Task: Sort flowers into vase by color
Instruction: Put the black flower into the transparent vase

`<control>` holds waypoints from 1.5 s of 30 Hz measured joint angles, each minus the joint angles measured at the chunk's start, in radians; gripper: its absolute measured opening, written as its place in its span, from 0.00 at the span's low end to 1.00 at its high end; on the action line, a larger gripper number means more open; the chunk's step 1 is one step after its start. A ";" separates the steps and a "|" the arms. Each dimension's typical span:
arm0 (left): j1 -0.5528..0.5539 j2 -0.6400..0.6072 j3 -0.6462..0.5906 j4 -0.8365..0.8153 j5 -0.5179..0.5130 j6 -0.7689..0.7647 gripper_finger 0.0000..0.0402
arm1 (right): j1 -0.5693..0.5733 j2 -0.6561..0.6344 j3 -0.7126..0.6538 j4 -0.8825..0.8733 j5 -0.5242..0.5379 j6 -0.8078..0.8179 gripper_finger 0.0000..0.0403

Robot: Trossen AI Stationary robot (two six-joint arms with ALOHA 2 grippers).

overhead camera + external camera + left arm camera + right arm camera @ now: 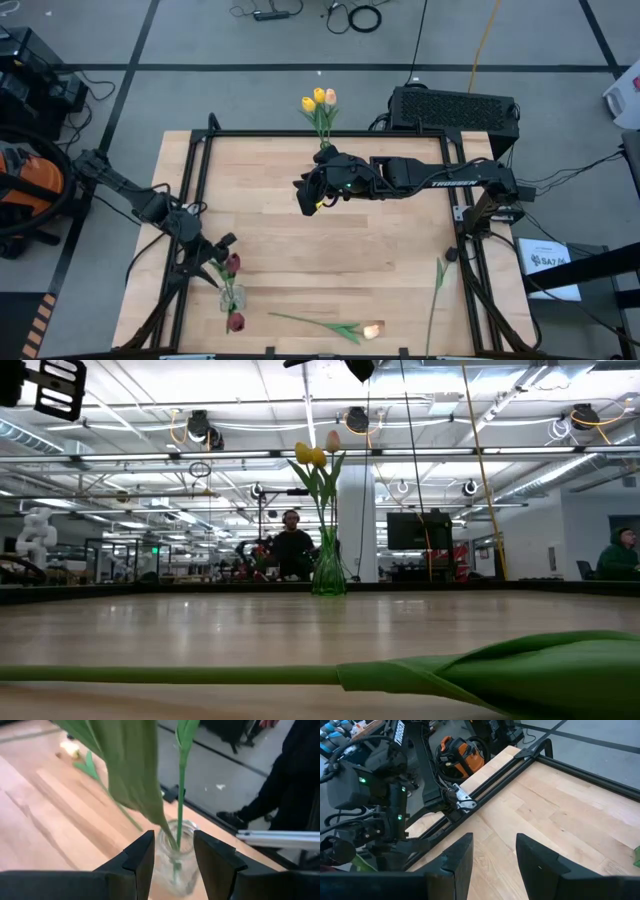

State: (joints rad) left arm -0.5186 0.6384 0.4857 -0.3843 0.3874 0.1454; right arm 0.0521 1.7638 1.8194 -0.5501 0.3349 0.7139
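Observation:
A clear glass jar (232, 297) stands on its base near the table's front left, holding green stems and leaves (135, 775) and two dark red tulips (232, 264). My left gripper (220, 245) is open just beside and above the jar (176, 851), its fingers apart from the glass. A green vase (328, 575) at the far edge holds yellow tulips (314, 100) and a peach one (331, 96). My right gripper (303, 195) hangs open over the table's middle with nothing between its fingers (462, 852). A pale-headed tulip (335, 327) lies flat by the front edge.
Another tulip with a dark head (440, 280) lies near the front right. A black frame rail (320, 133) runs round the table. A black box (455, 108) sits behind the far right corner. A person's legs (295, 785) stand beyond the table's near edge.

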 joint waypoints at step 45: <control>0.041 -0.005 0.481 -0.170 -0.905 0.178 0.36 | 0.000 0.000 0.000 0.000 0.000 0.000 0.35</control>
State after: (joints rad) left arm -0.4778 0.6336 0.9668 -0.5538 -0.5172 0.3236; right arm 0.0522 1.7638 1.8194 -0.5502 0.3350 0.7139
